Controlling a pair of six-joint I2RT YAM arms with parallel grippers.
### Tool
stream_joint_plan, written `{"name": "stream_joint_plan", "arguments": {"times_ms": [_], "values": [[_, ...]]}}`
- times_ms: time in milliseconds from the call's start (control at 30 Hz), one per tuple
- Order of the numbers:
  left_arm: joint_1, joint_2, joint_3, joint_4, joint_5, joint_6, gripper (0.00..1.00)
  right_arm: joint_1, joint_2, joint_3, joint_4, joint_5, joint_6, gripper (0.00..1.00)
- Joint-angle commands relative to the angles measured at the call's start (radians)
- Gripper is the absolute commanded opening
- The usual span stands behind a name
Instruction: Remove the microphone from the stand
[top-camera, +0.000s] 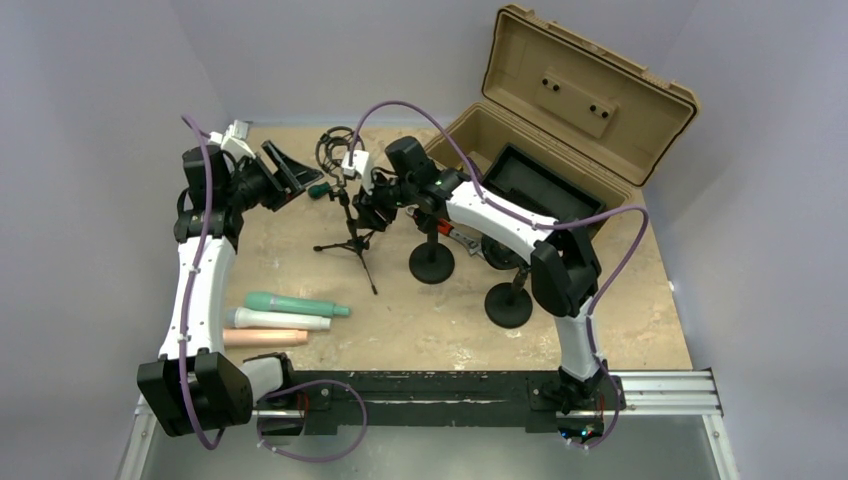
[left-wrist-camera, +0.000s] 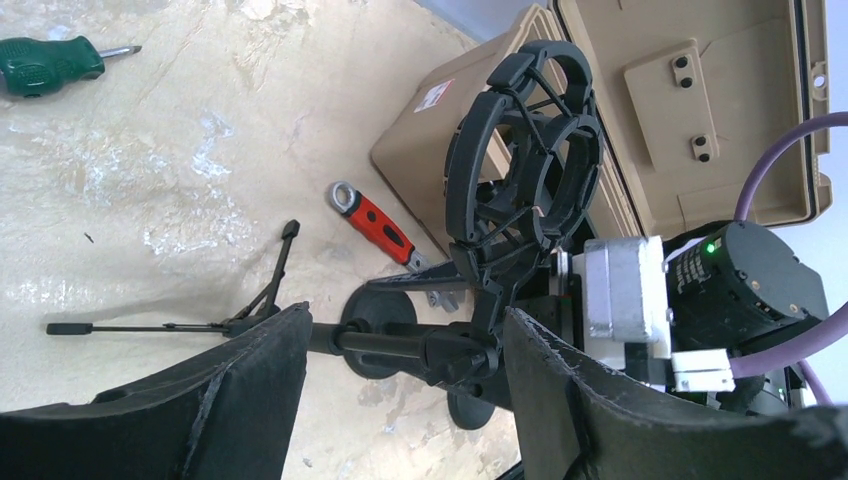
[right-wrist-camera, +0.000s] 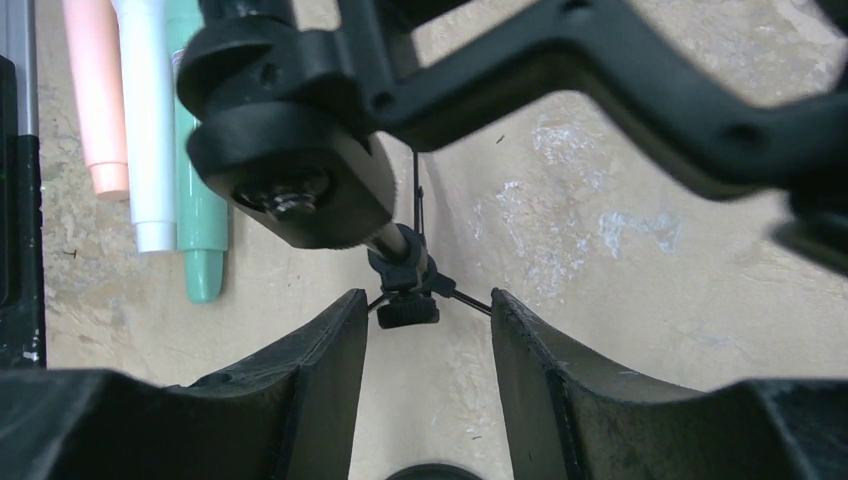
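The black tripod stand (top-camera: 351, 240) stands mid-table with an empty ring-shaped shock mount (top-camera: 335, 150) on top; no microphone shows in the mount (left-wrist-camera: 525, 150). Three microphones lie on the table at front left: green (top-camera: 290, 304), white (top-camera: 275, 320) and pink (top-camera: 264, 338). My left gripper (top-camera: 290, 176) is open, left of the mount; in the left wrist view (left-wrist-camera: 400, 330) the stand's pole (left-wrist-camera: 385, 343) runs across just beyond its fingertips. My right gripper (top-camera: 368, 208) is open beside the pole, looking down it (right-wrist-camera: 425, 300) at the tripod hub (right-wrist-camera: 405, 280).
An open tan toolbox (top-camera: 560, 130) stands at the back right. Two round-base stands (top-camera: 432, 262) (top-camera: 510, 300) sit right of the tripod. A red-handled wrench (left-wrist-camera: 385, 228) and a green screwdriver (top-camera: 320, 189) lie on the table.
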Motion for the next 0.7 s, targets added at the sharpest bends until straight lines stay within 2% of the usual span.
{"name": "stream_joint_plan", "arguments": {"times_ms": [0, 333, 500, 567, 667], "values": [[0.013, -0.027, -0.004, 0.049, 0.022, -0.009, 0.68, 0.025, -0.001, -0.001, 0.021, 0.050, -0.017, 0.46], [0.015, -0.025, -0.007, 0.054, 0.024, -0.013, 0.68, 0.040, 0.032, 0.034, -0.008, 0.097, -0.045, 0.31], [0.016, -0.025, -0.009, 0.054, 0.023, -0.014, 0.68, 0.054, 0.029, 0.017, -0.015, 0.155, -0.077, 0.12], [0.016, -0.027, -0.009, 0.052, 0.015, -0.011, 0.68, 0.066, 0.022, 0.006, -0.011, 0.211, -0.086, 0.00], [0.017, -0.021, -0.012, 0.058, 0.025, -0.019, 0.68, 0.095, -0.021, -0.059, 0.065, 0.296, -0.096, 0.00]]}}
